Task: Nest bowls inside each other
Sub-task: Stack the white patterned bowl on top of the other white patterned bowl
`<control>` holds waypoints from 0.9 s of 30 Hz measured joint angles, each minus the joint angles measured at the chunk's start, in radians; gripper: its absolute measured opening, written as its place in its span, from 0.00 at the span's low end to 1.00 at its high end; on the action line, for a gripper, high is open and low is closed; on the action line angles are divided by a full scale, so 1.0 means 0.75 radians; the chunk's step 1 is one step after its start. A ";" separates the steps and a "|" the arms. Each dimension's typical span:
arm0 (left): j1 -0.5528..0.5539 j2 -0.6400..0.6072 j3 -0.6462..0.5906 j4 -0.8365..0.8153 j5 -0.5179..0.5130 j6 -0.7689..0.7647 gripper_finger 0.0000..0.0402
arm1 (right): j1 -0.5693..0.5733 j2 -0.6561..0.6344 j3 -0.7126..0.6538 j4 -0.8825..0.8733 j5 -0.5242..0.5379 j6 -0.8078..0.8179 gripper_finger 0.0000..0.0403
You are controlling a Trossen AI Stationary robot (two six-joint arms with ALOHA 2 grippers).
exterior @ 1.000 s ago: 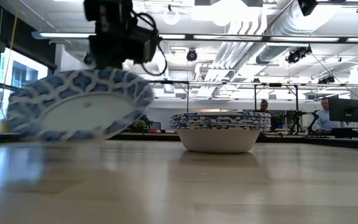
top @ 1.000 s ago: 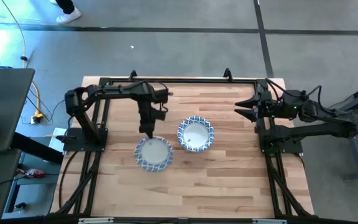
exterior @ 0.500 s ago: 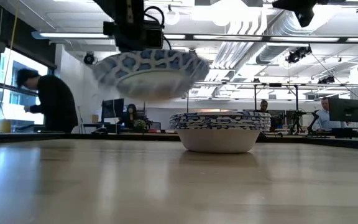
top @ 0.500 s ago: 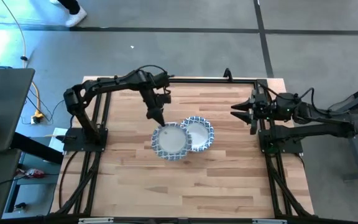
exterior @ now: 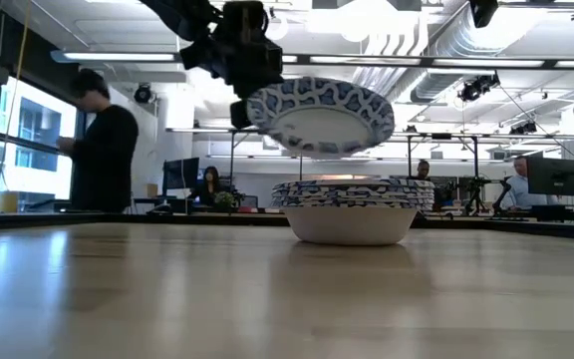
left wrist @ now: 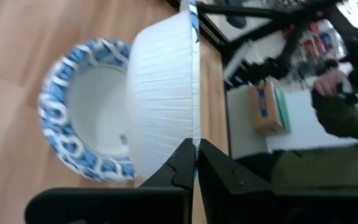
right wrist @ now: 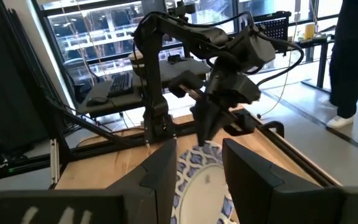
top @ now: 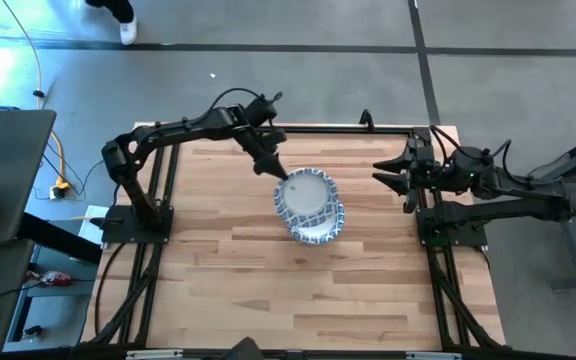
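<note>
A stack of nested blue-rimmed white bowls (top: 318,222) (exterior: 350,211) stands base down on the table's middle. My left gripper (top: 275,171) (left wrist: 196,163) carries another blue-rimmed bowl (top: 305,195) (exterior: 319,114) in the air, right above the stack. My right gripper (top: 390,172) (right wrist: 199,186) waits open at the table's right edge, pointing toward the bowls. My left gripper pinches the carried bowl's rim (left wrist: 193,134) on its far-left side between the two fingers, one inside the bowl and one outside. The fingers slant down from the table's far left. The bowl hangs clear above the stack, tilted slightly.
Bare wood lies all round the stack. Black frame rails (top: 158,190) run along the table's left, far and right edges. A person (exterior: 98,150) stands in the room beyond the table.
My left gripper has carried the bowl from low over the table left of the stack, up and toward the right and far side, to above the stack. The bowl was already tilted in the air and is still tilted, only higher. The stack has stayed put.
</note>
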 joint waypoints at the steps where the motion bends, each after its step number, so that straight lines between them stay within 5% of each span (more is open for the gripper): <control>1: 0.000 0.005 0.000 0.024 -0.019 -0.018 0.01 | 0.000 0.000 0.000 0.000 0.000 0.000 0.30; 27: -0.117 0.178 -0.001 0.157 -0.327 -0.053 0.01 | 0.000 0.000 0.001 -0.032 0.007 -0.026 0.30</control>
